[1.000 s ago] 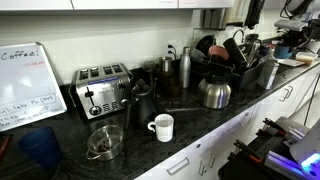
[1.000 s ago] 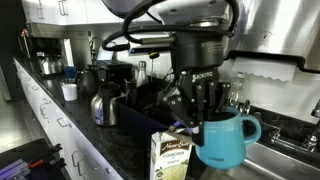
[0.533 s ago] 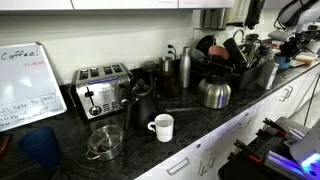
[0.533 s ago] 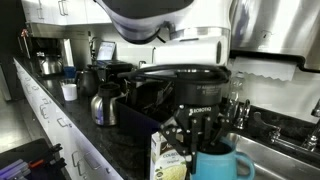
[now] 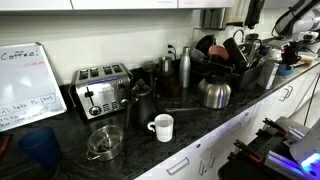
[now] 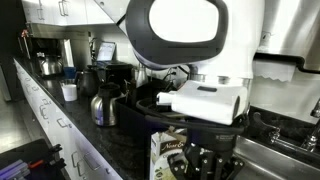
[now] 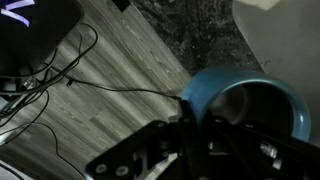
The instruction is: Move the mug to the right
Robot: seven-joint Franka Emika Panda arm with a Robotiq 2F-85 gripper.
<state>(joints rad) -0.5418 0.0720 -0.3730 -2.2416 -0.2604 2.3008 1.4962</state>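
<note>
The teal-blue mug [image 7: 214, 88] with a dark inside fills the right of the wrist view. My gripper [image 7: 196, 127] is shut on its rim, with one finger outside the wall and one inside. In an exterior view my gripper [image 6: 208, 166] hangs at the bottom edge beside a carton, and the mug is out of sight below the frame. In an exterior view the arm [image 5: 296, 18] reaches down at the far right end of the counter; the mug is small but can be made out there.
On the dark counter stand a white mug [image 5: 162, 126], a toaster [image 5: 103, 90], a steel kettle [image 5: 214, 92], a steel strainer [image 5: 104, 142] and a full dish rack [image 5: 232, 55]. A carton [image 6: 168, 158] is next to the gripper, with a sink [image 6: 285, 150] behind. Wood floor with cables [image 7: 90, 90] lies beyond the counter edge.
The arm has come down with the mug in the gripper. The mug has dropped out of the bottom of the close exterior view. Nothing else has moved.
</note>
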